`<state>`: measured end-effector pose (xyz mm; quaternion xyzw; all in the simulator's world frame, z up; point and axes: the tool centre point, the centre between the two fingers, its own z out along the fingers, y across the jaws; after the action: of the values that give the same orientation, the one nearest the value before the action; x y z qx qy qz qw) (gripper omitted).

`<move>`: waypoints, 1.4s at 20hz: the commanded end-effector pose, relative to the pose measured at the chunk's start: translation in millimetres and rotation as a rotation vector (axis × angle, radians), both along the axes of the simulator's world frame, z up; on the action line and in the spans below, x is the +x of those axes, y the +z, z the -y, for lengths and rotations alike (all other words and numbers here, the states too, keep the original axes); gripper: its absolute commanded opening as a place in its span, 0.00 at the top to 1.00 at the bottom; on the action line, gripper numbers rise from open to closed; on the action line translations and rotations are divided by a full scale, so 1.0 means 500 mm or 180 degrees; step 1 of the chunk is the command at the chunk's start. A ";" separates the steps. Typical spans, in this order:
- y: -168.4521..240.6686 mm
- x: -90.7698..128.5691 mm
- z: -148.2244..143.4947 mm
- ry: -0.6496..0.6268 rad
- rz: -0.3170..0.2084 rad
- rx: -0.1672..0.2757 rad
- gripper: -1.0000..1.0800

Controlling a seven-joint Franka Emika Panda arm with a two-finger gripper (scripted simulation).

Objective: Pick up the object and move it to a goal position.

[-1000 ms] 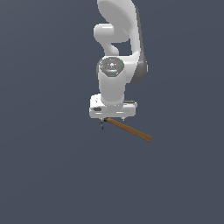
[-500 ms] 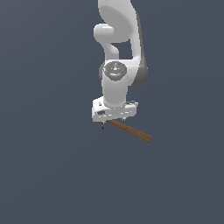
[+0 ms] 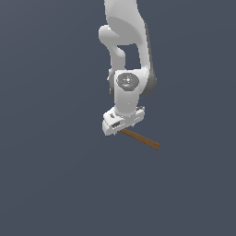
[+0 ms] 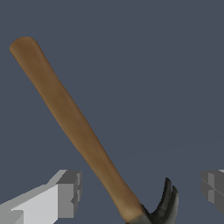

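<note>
1. Closest to the wrist camera: two grey fingertips (image 4: 70, 192), one at each side of the frame, well apart, with nothing pressed between them.
2. Between those tips, touching neither: the claw hammer (image 4: 83, 135), seen from above, lying on the dark blue-grey desk (image 4: 166, 65).
3. At the near end of the hammer: the dark grey-black metal head (image 4: 164, 208), its curved claw prongs pointing up in the picture, part of the head cut off by the frame edge.
4. Running away from the head on a slant: the straight brown wooden handle (image 4: 65, 113), ending in a rounded butt far from the fingertips.
5. Jaws therefore wide open, empty, straddling the head end of the hammer with a gap on both sides.
6. In the exterior view: the gripper (image 3: 120, 129) low over the desk, white, tilted slightly, hanging from the wrist of the white Panda arm (image 3: 129, 69).
7. Just under the gripper: the hammer's head end, hidden there by the gripper body.
8. Sticking out from beneath toward the exterior view's right and downward: the brown handle, flat on the desk.
9. Farther up and behind: the arm's upper links rising out of the frame's top edge.
</note>
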<state>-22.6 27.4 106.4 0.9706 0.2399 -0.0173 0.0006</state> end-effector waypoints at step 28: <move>-0.103 -0.025 -0.060 0.1360 0.0096 0.0052 0.04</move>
<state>-34.7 57.1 59.9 0.8979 0.4401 0.0001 0.0002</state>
